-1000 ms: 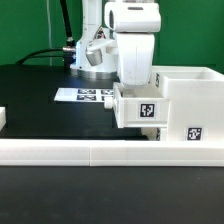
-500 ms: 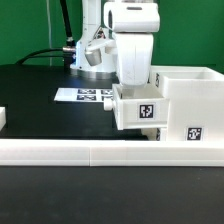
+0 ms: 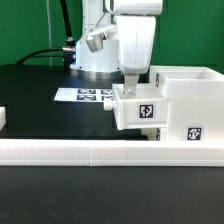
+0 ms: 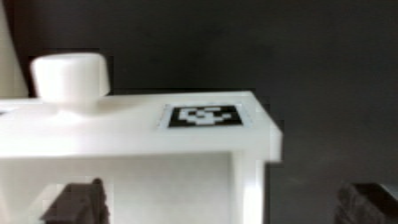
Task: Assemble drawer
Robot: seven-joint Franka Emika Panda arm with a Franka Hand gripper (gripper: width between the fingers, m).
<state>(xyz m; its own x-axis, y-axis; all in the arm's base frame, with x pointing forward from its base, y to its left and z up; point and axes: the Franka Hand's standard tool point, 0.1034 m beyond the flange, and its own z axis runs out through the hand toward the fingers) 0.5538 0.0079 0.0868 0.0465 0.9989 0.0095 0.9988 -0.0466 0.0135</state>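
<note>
The large white boxy casing [image 3: 190, 100] stands at the exterior view's right, with a tag on its front. A small white tray [image 3: 140, 108] with a tag sits against the casing's left side. In the wrist view the tray [image 4: 143, 150] shows its round knob [image 4: 71, 75] and a tag [image 4: 205, 115]. My gripper [image 3: 130, 80] hangs just above the tray, open and empty. In the wrist view my gripper [image 4: 222, 205] has its dark fingertips [image 4: 75, 200] spread wide, one over the tray and one over the black table.
A long low white rail [image 3: 80, 150] runs across the front. The marker board [image 3: 85, 96] lies flat on the black table behind the tray. A small white part [image 3: 3, 118] shows at the exterior view's left edge. The arm's base [image 3: 95, 60] stands behind.
My gripper has opened at the tray. The tray and the casing have stayed where they were.
</note>
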